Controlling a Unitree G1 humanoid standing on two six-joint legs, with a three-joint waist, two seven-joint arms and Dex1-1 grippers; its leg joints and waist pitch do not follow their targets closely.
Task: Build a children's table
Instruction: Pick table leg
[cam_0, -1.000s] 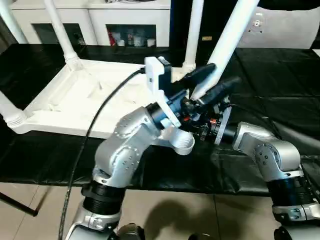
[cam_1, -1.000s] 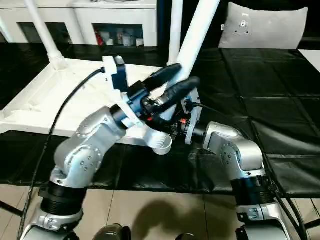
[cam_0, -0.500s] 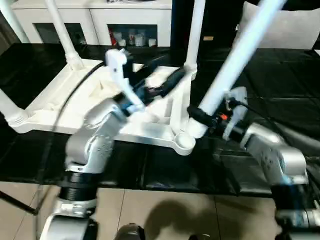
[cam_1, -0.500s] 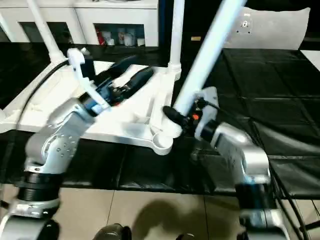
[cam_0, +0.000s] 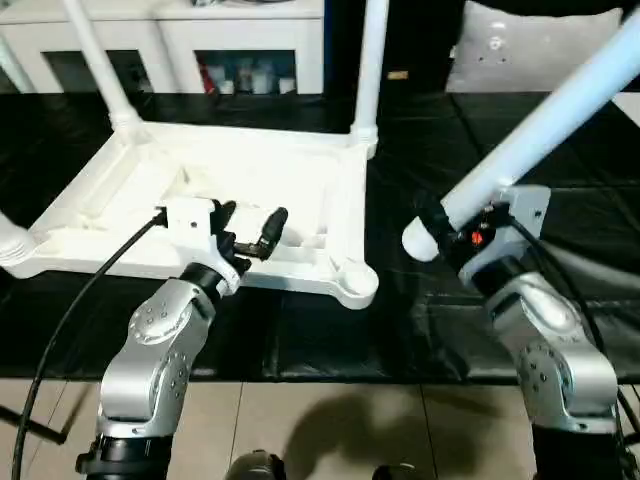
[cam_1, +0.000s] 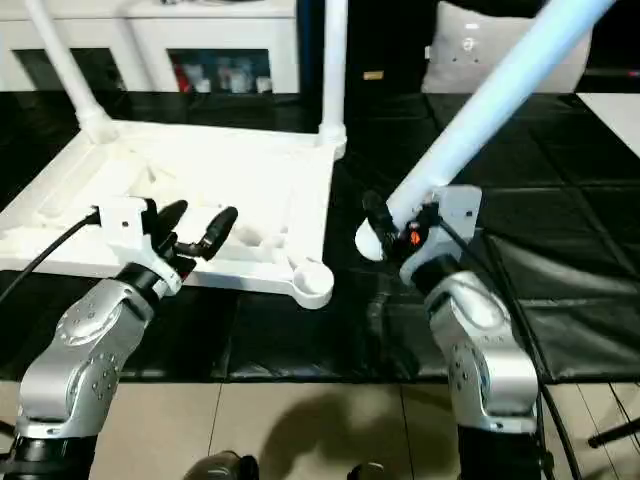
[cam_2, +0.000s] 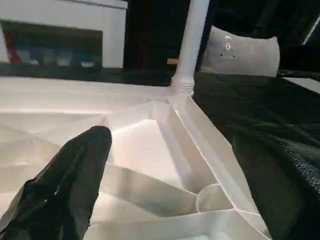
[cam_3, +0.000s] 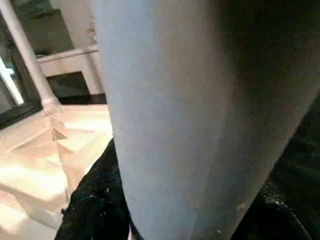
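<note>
The children's table (cam_0: 200, 175) lies upside down on the black cloth, white and ribbed. Two legs stand in its far corners (cam_0: 368, 60) (cam_0: 100, 60), and a third (cam_0: 12, 242) is at the near left. The near right socket (cam_0: 356, 285) holds nothing. My left gripper (cam_0: 250, 225) is open over the table's near rim, left of that socket (cam_2: 212, 197), its fingers (cam_2: 75, 170) wide apart. My right gripper (cam_0: 452, 228) is shut on a fourth leg (cam_0: 540, 125). That leg slants up to the right, its lower end (cam_1: 372, 240) in the air to the right of the socket.
A white cabinet (cam_0: 250, 45) with dark glass compartments stands behind the table. A light cushion (cam_0: 510, 50) leans at the back right. The black cloth (cam_0: 560, 200) ends at a front edge near me, with tiled floor below.
My left gripper let go of the leg, opened and drew back left over the table's rim. My right gripper swung the leg right, away from the socket. The camera also shifted.
</note>
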